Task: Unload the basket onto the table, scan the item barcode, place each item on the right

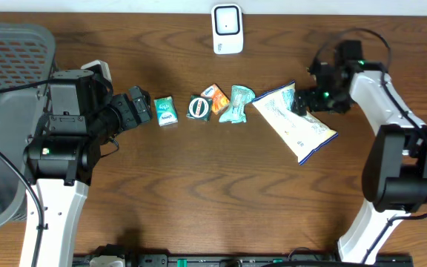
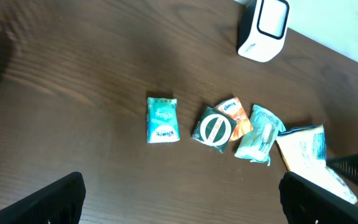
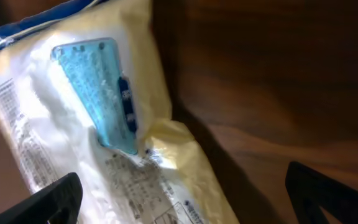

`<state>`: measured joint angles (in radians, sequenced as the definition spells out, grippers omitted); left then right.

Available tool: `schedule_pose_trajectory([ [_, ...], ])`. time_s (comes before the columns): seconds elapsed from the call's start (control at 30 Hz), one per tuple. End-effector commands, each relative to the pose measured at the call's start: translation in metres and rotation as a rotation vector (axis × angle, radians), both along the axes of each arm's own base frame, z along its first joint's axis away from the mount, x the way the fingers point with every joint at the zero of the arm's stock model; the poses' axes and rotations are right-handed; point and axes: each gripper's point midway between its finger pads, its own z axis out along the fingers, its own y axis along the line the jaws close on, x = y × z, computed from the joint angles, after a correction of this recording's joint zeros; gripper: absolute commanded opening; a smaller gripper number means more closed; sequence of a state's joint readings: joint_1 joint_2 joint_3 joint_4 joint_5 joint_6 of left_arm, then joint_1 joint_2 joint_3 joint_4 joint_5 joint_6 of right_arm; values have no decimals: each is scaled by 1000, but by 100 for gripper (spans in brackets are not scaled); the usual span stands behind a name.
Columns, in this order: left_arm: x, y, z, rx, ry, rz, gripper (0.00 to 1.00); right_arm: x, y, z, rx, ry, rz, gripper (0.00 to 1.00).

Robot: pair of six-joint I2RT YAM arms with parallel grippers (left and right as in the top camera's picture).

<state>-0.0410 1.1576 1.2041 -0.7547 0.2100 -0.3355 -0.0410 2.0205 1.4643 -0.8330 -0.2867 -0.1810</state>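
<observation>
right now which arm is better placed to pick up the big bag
Right. The right gripper hangs open at the top edge of the big bag, and the bag fills the left half of its wrist view. The left gripper, also open, sits beside the small teal packet at the row's far end.

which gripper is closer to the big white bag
Right. The right gripper is at the upper edge of the bag; the left gripper sits far off, beyond the small packets.

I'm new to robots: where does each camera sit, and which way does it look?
Overhead: above the table, looking straight down; left arm and right arm show.
Left wrist: on the left arm, facing the packets and scanner; left claw tips show.
Right wrist: close over the bag; right claw tips show.
Shared: all see the bag.
</observation>
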Motion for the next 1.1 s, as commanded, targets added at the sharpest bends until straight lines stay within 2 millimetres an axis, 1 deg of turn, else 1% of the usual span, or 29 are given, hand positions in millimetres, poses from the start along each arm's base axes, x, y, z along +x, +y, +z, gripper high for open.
schedule_pose_trajectory([
  [0.0, 2, 2, 6, 16, -19, -4, 98, -9, 28, 6, 261, -33, 87, 99],
  [0.1, 2, 2, 6, 16, -19, -4, 98, -16, 31, 0, 314, -27, 80, 99],
  [0.27, 2, 2, 6, 16, -19, -4, 98, -34, 39, -15, 329, 20, 86, 99],
  [0.33, 2, 2, 6, 16, -19, -4, 98, -42, 42, -21, 336, 41, 87, 96],
  [0.37, 2, 2, 6, 16, -19, -4, 98, -46, 44, -25, 339, 48, 90, 91],
  [0.4, 2, 2, 6, 16, -19, -4, 98, -49, 45, -29, 339, 50, 93, 83],
  [0.47, 2, 2, 6, 16, -19, -4, 98, -53, 46, -37, 339, 45, 96, 44],
  [0.5, 2, 2, 6, 16, -19, -4, 98, -54, 47, -39, 342, 46, 95, 31],
  [0.57, 2, 2, 6, 16, -19, -4, 98, -54, 49, -36, 364, 53, 77, 13],
  [0.6, 2, 2, 6, 16, -19, -4, 98, -53, 52, -32, 396, 51, 67, 4],
  [0.63, 2, 2, 6, 16, -19, -4, 98, -51, 54, -28, 420, 46, 67, 1],
  [0.73, 2, 2, 6, 16, -19, -4, 98, -44, 68, -6, 554, 14, 81, 1],
  [0.83, 2, 2, 6, 16, -19, -4, 98, -33, 76, 24, 685, -19, 78, 1],
  [0.9, 2, 2, 6, 16, -19, -4, 98, -24, 80, 47, 770, -44, 71, 1],
  [1.0, 2, 2, 6, 16, -19, -4, 98, -11, 83, 89, 902, -93, 77, 1],
  [1.07, 2, 2, 6, 16, -19, -4, 98, -4, 83, 111, 961, -108, 78, 1],
])
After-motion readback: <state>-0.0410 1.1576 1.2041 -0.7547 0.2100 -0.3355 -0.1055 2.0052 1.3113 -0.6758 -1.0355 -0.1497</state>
